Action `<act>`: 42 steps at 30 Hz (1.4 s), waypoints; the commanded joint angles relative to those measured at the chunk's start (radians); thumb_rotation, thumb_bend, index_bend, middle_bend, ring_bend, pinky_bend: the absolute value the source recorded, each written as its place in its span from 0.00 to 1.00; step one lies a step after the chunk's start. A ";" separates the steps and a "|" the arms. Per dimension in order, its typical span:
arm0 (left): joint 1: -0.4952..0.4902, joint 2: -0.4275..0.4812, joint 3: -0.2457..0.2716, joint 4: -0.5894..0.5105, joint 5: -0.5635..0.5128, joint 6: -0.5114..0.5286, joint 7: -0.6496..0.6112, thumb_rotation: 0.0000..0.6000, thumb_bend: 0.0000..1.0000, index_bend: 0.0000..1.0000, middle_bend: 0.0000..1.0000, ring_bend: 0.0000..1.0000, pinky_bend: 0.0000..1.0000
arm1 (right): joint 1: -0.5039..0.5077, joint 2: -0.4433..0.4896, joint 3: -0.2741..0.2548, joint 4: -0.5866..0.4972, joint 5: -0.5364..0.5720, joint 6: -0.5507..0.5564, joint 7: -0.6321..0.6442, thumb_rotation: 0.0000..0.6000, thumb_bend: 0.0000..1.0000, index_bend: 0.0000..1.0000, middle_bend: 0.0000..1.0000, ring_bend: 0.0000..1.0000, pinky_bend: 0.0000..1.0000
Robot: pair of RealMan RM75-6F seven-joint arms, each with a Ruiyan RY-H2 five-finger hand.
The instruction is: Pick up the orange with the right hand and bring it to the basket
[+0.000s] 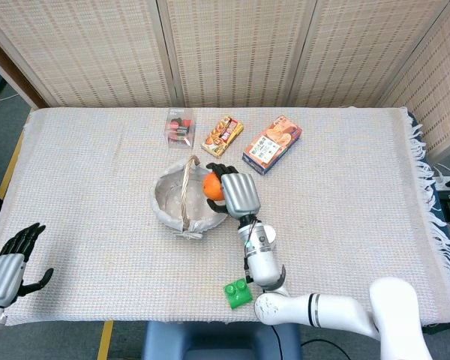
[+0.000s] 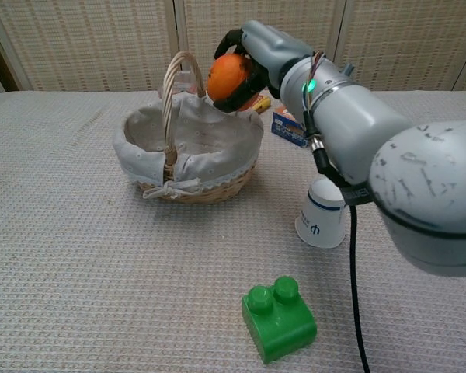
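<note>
Robot hand (image 2: pixel 252 58) (right) around orange (image 2: pixel 227 78)

Staged lab tabletop, woven cloth (image 1: pixel 97 165), reed screens (image 1: pixel 232 45) behind, assorted props like green block (image 2: pixel 279 318)

Woven beige screen panels (image 1: pixel 232 49) stand behind a table (image 1: pixel 360 225) covered in pale fringed cloth.
</note>
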 commanded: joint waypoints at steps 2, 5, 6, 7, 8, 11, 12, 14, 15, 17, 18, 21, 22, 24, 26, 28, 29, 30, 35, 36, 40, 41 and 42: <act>0.001 0.003 0.000 0.001 -0.003 -0.001 -0.006 1.00 0.33 0.00 0.00 0.00 0.10 | 0.040 -0.052 -0.002 0.048 0.066 -0.029 -0.060 1.00 0.27 0.22 0.25 0.17 0.52; 0.002 0.005 0.001 0.002 -0.003 -0.002 -0.009 1.00 0.33 0.00 0.00 0.00 0.10 | 0.046 -0.054 -0.004 0.048 0.079 -0.030 -0.083 1.00 0.14 0.00 0.01 0.01 0.31; 0.003 0.006 0.002 0.003 -0.002 -0.001 -0.010 1.00 0.33 0.00 0.00 0.00 0.10 | 0.047 -0.053 -0.006 0.049 0.077 -0.027 -0.087 1.00 0.11 0.00 0.00 0.00 0.26; 0.003 0.006 0.002 0.003 -0.002 -0.001 -0.010 1.00 0.33 0.00 0.00 0.00 0.10 | 0.046 -0.052 -0.007 0.048 0.076 -0.025 -0.088 1.00 0.09 0.00 0.00 0.00 0.24; 0.002 0.006 0.002 0.003 -0.002 -0.002 -0.010 1.00 0.33 0.00 0.00 0.00 0.10 | 0.045 -0.050 -0.007 0.046 0.075 -0.023 -0.088 1.00 0.07 0.00 0.00 0.00 0.21; 0.002 0.006 0.002 0.002 -0.003 -0.003 -0.008 1.00 0.33 0.00 0.00 0.00 0.10 | 0.039 -0.037 -0.003 0.027 0.078 -0.017 -0.090 1.00 0.05 0.00 0.00 0.00 0.18; 0.001 0.005 0.002 0.001 -0.002 -0.003 -0.005 1.00 0.33 0.00 0.00 0.00 0.10 | 0.035 -0.028 -0.001 0.015 0.078 -0.013 -0.090 1.00 0.05 0.00 0.00 0.00 0.18; 0.001 0.005 0.002 0.000 -0.003 -0.005 -0.003 1.00 0.33 0.00 0.00 0.00 0.10 | 0.026 -0.009 0.000 -0.011 0.077 -0.008 -0.092 1.00 0.05 0.00 0.00 0.00 0.18; 0.000 0.005 0.002 0.000 -0.003 -0.005 -0.001 1.00 0.33 0.00 0.00 0.00 0.10 | 0.018 0.009 -0.001 -0.037 0.076 -0.003 -0.094 1.00 0.05 0.00 0.00 0.00 0.18; 0.000 0.005 0.001 -0.001 -0.003 -0.005 0.000 1.00 0.33 0.00 0.00 0.00 0.10 | -0.003 0.048 -0.011 -0.093 0.069 0.007 -0.099 1.00 0.05 0.00 0.00 0.00 0.17; 0.001 0.005 0.002 0.000 -0.003 -0.005 0.000 1.00 0.33 0.00 0.00 0.00 0.10 | -0.024 0.083 -0.024 -0.143 0.060 0.015 -0.102 1.00 0.05 0.00 0.00 0.00 0.17; 0.001 0.006 0.003 0.002 -0.001 -0.003 0.000 1.00 0.33 0.00 0.00 0.00 0.10 | -0.097 0.205 -0.085 -0.297 0.019 0.040 -0.111 1.00 0.05 0.00 0.00 0.00 0.16; 0.001 0.006 0.003 0.003 0.000 -0.002 0.000 1.00 0.33 0.00 0.00 0.00 0.10 | -0.123 0.250 -0.112 -0.346 -0.003 0.050 -0.113 1.00 0.05 0.00 0.00 0.00 0.15; 0.002 0.007 0.004 0.003 0.003 0.000 0.003 1.00 0.33 0.00 0.00 0.00 0.10 | -0.192 0.363 -0.192 -0.454 -0.074 0.073 -0.110 1.00 0.05 0.00 0.00 0.00 0.15; 0.002 0.007 0.005 0.003 0.008 0.003 0.004 1.00 0.33 0.00 0.00 0.00 0.10 | -0.257 0.461 -0.272 -0.528 -0.155 0.098 -0.096 1.00 0.05 0.00 0.00 0.00 0.15; 0.003 0.004 0.005 0.005 0.017 0.010 0.007 1.00 0.33 0.00 0.00 0.00 0.10 | -0.334 0.563 -0.370 -0.582 -0.264 0.128 -0.053 1.00 0.05 0.00 0.00 0.00 0.15; 0.003 0.001 0.005 0.007 0.021 0.014 0.011 1.00 0.33 0.00 0.00 0.00 0.10 | -0.377 0.612 -0.425 -0.597 -0.330 0.148 -0.021 1.00 0.05 0.00 0.00 0.00 0.15; 0.003 0.000 0.006 0.009 0.023 0.015 0.014 1.00 0.33 0.00 0.00 0.00 0.10 | -0.408 0.643 -0.464 -0.601 -0.379 0.164 0.005 1.00 0.05 0.00 0.00 0.00 0.15; 0.005 -0.011 0.006 0.015 0.035 0.030 0.039 1.00 0.33 0.00 0.00 0.00 0.10 | -0.559 0.736 -0.632 -0.535 -0.606 0.260 0.141 1.00 0.05 0.00 0.00 0.00 0.15; 0.006 -0.014 0.007 0.017 0.039 0.035 0.045 1.00 0.33 0.00 0.00 0.00 0.10 | -0.590 0.741 -0.660 -0.502 -0.648 0.283 0.172 1.00 0.05 0.00 0.00 0.00 0.15; 0.011 -0.021 0.008 0.020 0.049 0.052 0.062 1.00 0.33 0.00 0.00 0.00 0.10 | -0.674 0.725 -0.699 -0.385 -0.730 0.346 0.269 1.00 0.05 0.00 0.00 0.00 0.15; 0.013 -0.022 0.008 0.020 0.050 0.055 0.065 1.00 0.33 0.00 0.00 0.00 0.10 | -0.688 0.717 -0.700 -0.356 -0.737 0.354 0.289 1.00 0.05 0.00 0.00 0.00 0.15; 0.014 -0.023 0.008 0.020 0.052 0.059 0.069 1.00 0.33 0.00 0.00 0.00 0.10 | -0.704 0.707 -0.698 -0.317 -0.741 0.362 0.312 1.00 0.05 0.00 0.00 0.00 0.15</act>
